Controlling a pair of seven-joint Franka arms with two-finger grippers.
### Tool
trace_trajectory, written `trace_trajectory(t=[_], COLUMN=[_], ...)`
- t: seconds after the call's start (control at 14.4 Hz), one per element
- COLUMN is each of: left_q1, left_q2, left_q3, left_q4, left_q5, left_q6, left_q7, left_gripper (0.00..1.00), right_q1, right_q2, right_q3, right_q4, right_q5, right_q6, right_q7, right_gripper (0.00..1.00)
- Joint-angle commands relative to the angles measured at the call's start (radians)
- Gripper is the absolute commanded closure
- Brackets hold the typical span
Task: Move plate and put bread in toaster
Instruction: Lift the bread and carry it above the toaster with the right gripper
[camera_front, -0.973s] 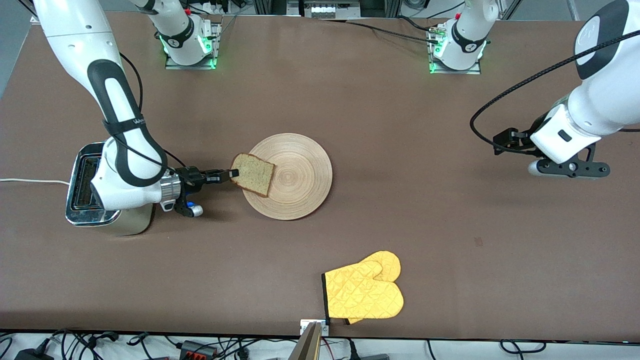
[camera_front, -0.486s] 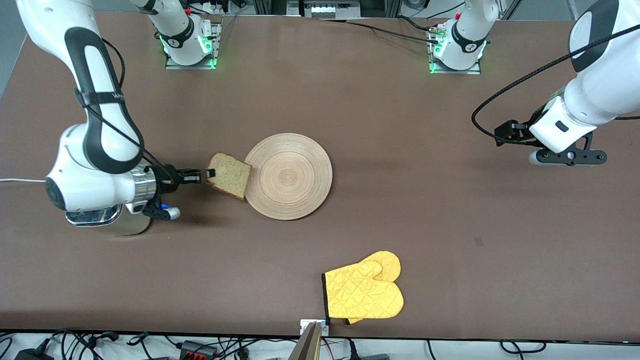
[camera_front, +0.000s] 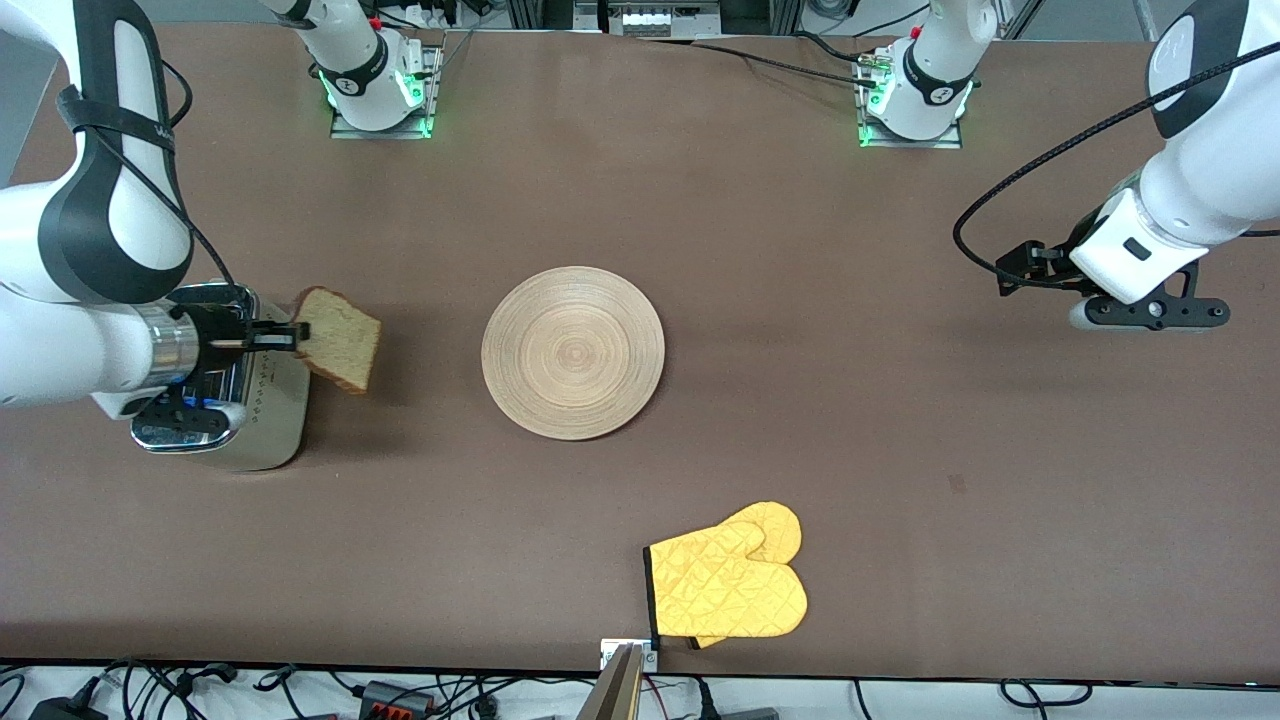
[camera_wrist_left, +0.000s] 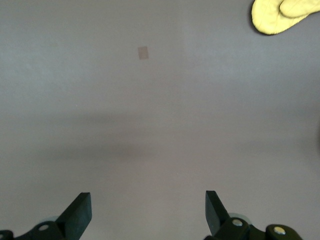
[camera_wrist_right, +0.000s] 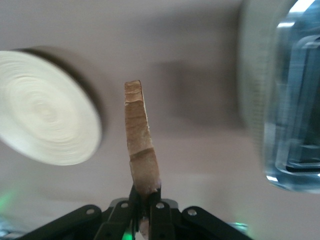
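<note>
My right gripper (camera_front: 297, 338) is shut on the bread (camera_front: 340, 340), a light-brown slice with a darker crust, and holds it in the air beside the toaster (camera_front: 262, 435), over its edge toward the plate. The right wrist view shows the bread (camera_wrist_right: 140, 135) edge-on between my fingers, with the toaster's chrome top (camera_wrist_right: 295, 125) beside it. The round wooden plate (camera_front: 572, 352) lies bare at the table's middle and also shows in the right wrist view (camera_wrist_right: 45, 110). My left gripper (camera_front: 1150, 312) is open and empty, up over the left arm's end of the table.
A yellow quilted oven mitt (camera_front: 728, 583) lies near the table's front edge, nearer the camera than the plate; its tip shows in the left wrist view (camera_wrist_left: 280, 15). The toaster's white cord (camera_front: 60, 362) runs off the right arm's end.
My right gripper has carried the bread off the plate and toward the toaster, which is less hidden by the arm now. The left gripper has shifted slightly.
</note>
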Motion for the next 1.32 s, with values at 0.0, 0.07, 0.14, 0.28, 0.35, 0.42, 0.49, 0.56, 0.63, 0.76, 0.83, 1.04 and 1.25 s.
trace_trajectory(t=[0.0, 0.07, 0.14, 0.28, 0.35, 0.42, 0.49, 0.56, 0.63, 0.76, 0.83, 1.04, 1.25], left_q1=[0.018, 0.018, 0.015, -0.043, -0.083, -0.094, -0.090, -0.088, -0.086, -0.083, -0.083, -0.085, -0.085], left_q2=[0.043, 0.016, 0.010, -0.018, -0.033, -0.038, -0.046, -0.058, -0.067, -0.063, -0.063, -0.063, -0.056], left_q3=[-0.003, -0.001, 0.010, 0.089, 0.120, 0.125, 0.123, 0.123, 0.125, 0.123, 0.120, 0.114, 0.114], left_q4=[0.077, 0.063, 0.049, 0.023, 0.012, 0.011, -0.006, -0.024, -0.041, -0.029, -0.026, -0.025, -0.012], left_q5=[-0.003, -0.005, -0.003, -0.005, -0.005, -0.005, -0.006, -0.006, -0.006, -0.008, -0.008, -0.008, -0.008], left_q6=[-0.039, -0.036, -0.036, -0.042, -0.037, -0.037, -0.030, -0.013, -0.001, 0.002, 0.001, -0.004, -0.002], left_q7=[-0.005, -0.031, -0.042, -0.027, -0.028, -0.035, -0.036, -0.036, -0.038, -0.039, -0.041, -0.033, -0.038], left_gripper=[0.00, 0.00, 0.00, 0.00, 0.00, 0.00, 0.00, 0.00, 0.00, 0.00, 0.00, 0.00, 0.00], right_q1=[0.001, 0.003, 0.003, -0.005, -0.012, -0.022, -0.035, -0.043, -0.051, -0.052, -0.052, -0.052, -0.056], right_q2=[-0.028, -0.040, -0.042, -0.042, -0.042, -0.039, -0.027, -0.019, -0.016, -0.010, 0.001, 0.024, 0.027], right_q3=[-0.022, -0.021, -0.024, -0.033, -0.042, -0.050, -0.064, -0.076, -0.082, -0.082, -0.084, -0.082, -0.084], right_q4=[0.033, 0.036, 0.036, 0.042, 0.071, 0.106, 0.122, 0.123, 0.123, 0.119, 0.119, 0.117, 0.117], right_q5=[-0.119, -0.175, -0.215, -0.239, -0.239, -0.240, -0.239, -0.240, -0.239, -0.240, -0.240, -0.301, -0.306], right_q6=[-0.039, -0.037, -0.036, -0.025, -0.022, -0.025, -0.022, -0.022, -0.024, -0.022, -0.021, -0.021, -0.021], right_q7=[0.008, -0.008, -0.039, -0.088, -0.111, -0.146, -0.186, -0.223, -0.228, -0.228, -0.228, -0.231, -0.235], right_gripper=[1.00, 1.00, 1.00, 1.00, 1.00, 1.00, 1.00, 1.00, 1.00, 1.00, 1.00, 1.00, 1.00])
